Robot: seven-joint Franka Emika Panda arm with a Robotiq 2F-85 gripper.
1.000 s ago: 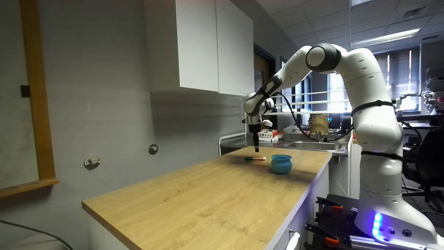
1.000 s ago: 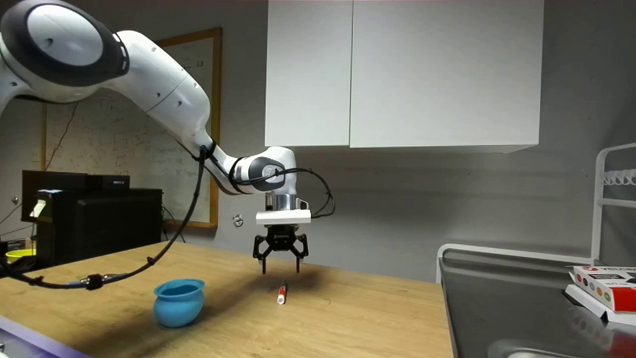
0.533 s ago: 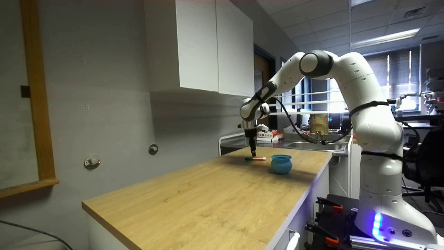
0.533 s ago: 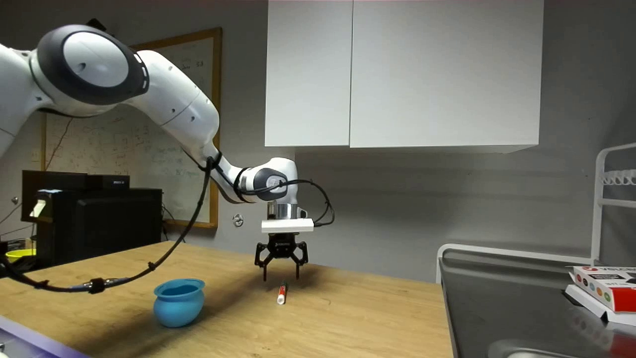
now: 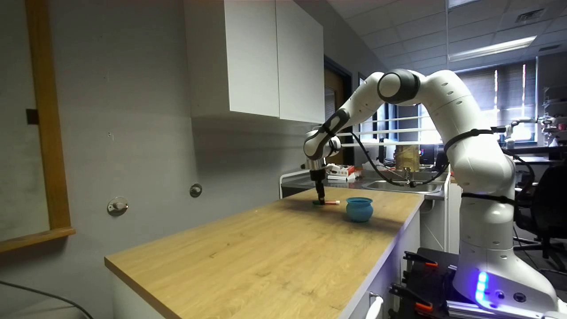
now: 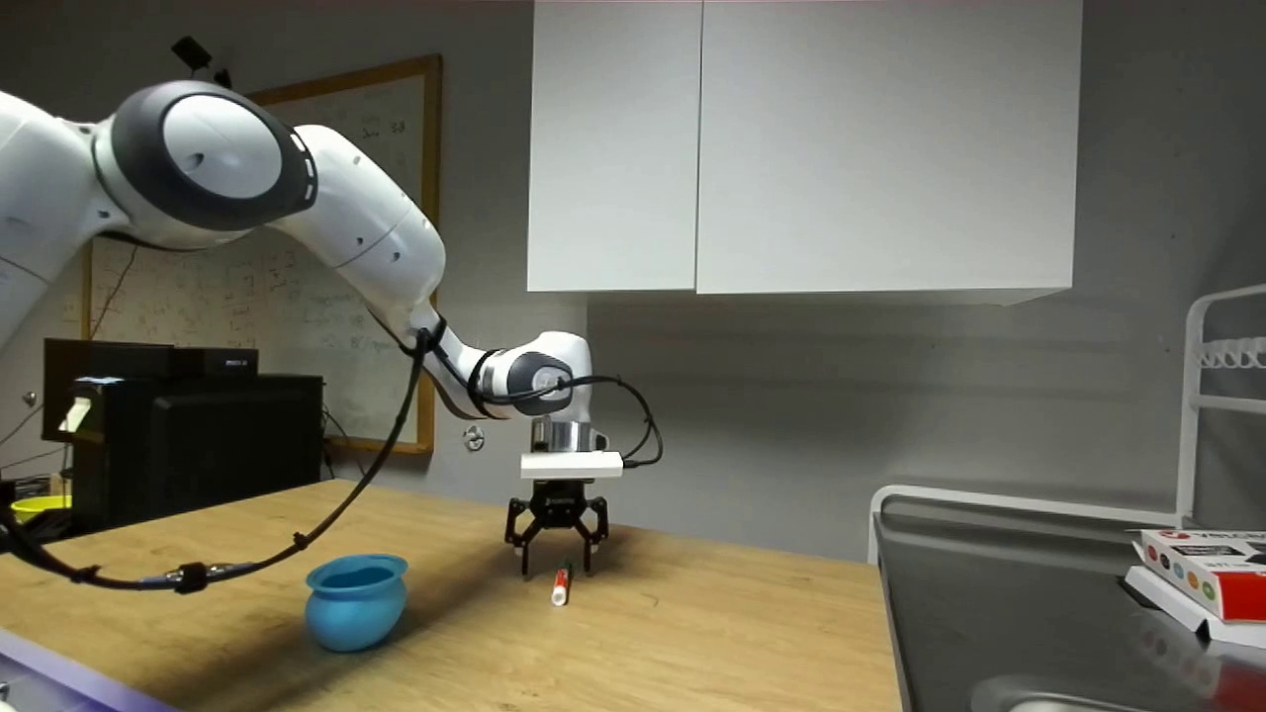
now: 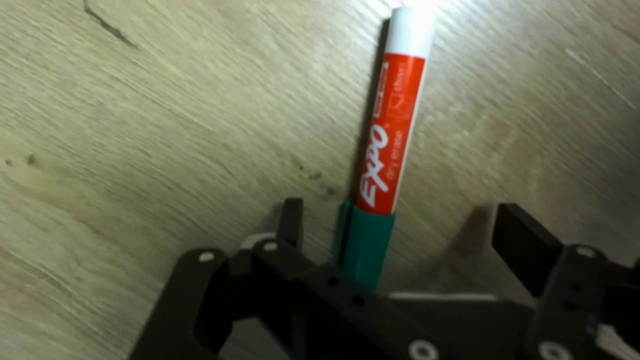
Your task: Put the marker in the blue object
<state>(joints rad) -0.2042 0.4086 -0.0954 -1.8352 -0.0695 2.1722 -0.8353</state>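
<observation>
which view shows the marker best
The wrist view: the marker looks largest there, with EXPO readable on it, though the gripper hides part of its green end. Both exterior views show the marker only small on the counter, its lettering unreadable.

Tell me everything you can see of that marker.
The Expo dry-erase marker looks plastic: white end, red label with white lettering, green cap with a clip-like strip. It lies flat on the wood-look countertop, its cap between the fingers of the open gripper, a gap on each side. Only the countertop seems to touch it.
</observation>
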